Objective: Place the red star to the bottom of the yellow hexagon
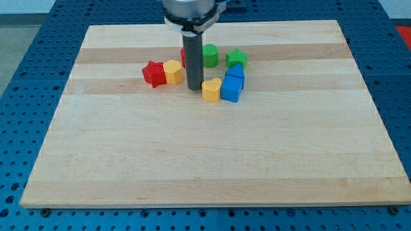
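Wooden board (212,154) resting on a blue perforated table (26,96). No containers are present; all blocks lie loose on the board in its upper middle. The red star (153,73) lies at the view's left end of the cluster, touching the yellow hexagon (173,71) just to its right, level with it rather than below it. My tip (194,88), the lower end of the straight dark rod, stands just right of the yellow hexagon and left of a yellow heart-shaped block (212,89). The rod carries no jaws, so there is nothing to open or close, and it holds nothing. Behind the rod, a red block (183,57) is partly hidden, its shape unclear. To its right lie a green cylinder (210,55) and a green star (236,58). Two blue blocks (233,83) sit touching, just right of the yellow heart.
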Available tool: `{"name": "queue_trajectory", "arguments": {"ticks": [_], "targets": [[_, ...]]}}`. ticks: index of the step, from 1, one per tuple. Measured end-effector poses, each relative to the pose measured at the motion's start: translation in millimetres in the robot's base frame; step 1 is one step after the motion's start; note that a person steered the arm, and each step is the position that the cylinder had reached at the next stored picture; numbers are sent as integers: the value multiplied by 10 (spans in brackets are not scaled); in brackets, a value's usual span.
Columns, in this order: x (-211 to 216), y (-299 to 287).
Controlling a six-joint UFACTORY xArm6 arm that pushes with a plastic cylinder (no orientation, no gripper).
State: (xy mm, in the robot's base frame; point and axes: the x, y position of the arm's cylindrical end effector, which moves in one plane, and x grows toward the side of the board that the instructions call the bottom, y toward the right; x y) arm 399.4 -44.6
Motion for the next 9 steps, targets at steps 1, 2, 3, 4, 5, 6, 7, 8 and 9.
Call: {"name": "queue_trajectory", "arguments": {"ticks": [1,2,3,4,5,6,7,8,9], "targets": [[269,-309],[332,-935],[215,-1469],[-19,-1855],[-465,-1875],[-764,-1676],[-785,-1438],[-629,-1378],[-451,-1333]]}}
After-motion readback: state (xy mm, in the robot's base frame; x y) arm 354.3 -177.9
